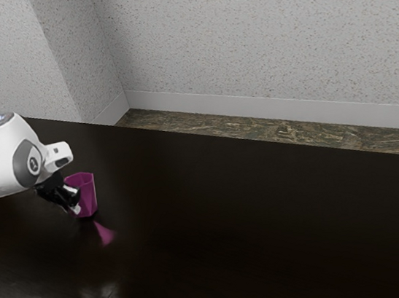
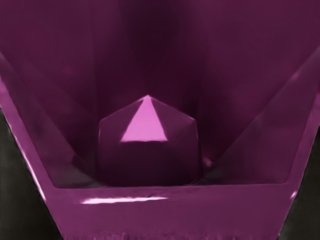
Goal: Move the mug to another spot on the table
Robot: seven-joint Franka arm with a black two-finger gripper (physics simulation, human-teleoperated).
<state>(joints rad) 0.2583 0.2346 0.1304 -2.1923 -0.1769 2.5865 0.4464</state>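
Note:
A magenta mug [image 1: 85, 193] with faceted walls hangs tilted just above the dark glossy table [image 1: 231, 218], near the exterior view's left edge. My gripper [image 1: 70, 198] comes in from the left and is shut on the mug's near wall, one black finger lying against its outside. The mug's faint pink reflection [image 1: 106, 232] lies on the table a little below it and apart from it. In the wrist view I look straight down into the mug's inside [image 2: 150, 140], with its rim [image 2: 165, 200] close under my hand.
The white arm [image 1: 10, 163] reaches in from the exterior view's left. The table runs wide to the right and toward the front. A stone floor strip [image 1: 278, 131] and a white speckled wall [image 1: 257, 31] lie behind the table's far edge.

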